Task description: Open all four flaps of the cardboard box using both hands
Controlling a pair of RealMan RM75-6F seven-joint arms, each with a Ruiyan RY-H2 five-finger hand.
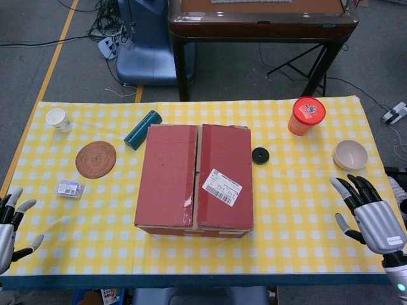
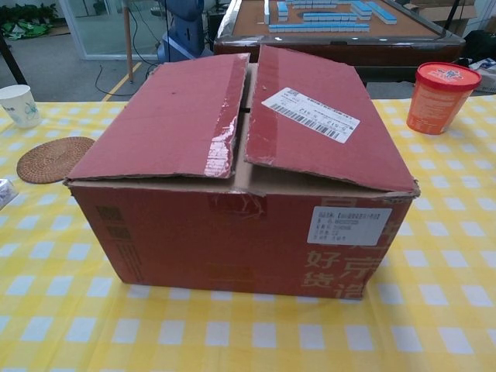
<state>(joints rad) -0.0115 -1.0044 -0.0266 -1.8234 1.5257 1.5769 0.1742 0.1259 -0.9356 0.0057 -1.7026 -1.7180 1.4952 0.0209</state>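
Observation:
A red-brown cardboard box [image 1: 194, 178] [image 2: 240, 170] stands in the middle of the yellow checked table. Its two top flaps lie down, meeting at a slightly gaping centre seam; the right flap carries a white shipping label [image 1: 222, 187]. My left hand [image 1: 7, 223] hovers at the table's front left corner, fingers spread and holding nothing. My right hand [image 1: 369, 215] is at the front right edge, fingers apart and also holding nothing. Both hands are well away from the box. Neither hand shows in the chest view.
Left of the box lie a woven coaster [image 1: 96, 159], a small packet [image 1: 70, 189], a white cup [image 1: 58, 119] and a teal tube [image 1: 142, 129]. To the right are a black disc [image 1: 259, 155], an orange lidded cup [image 1: 306, 115] and a beige bowl [image 1: 350, 154].

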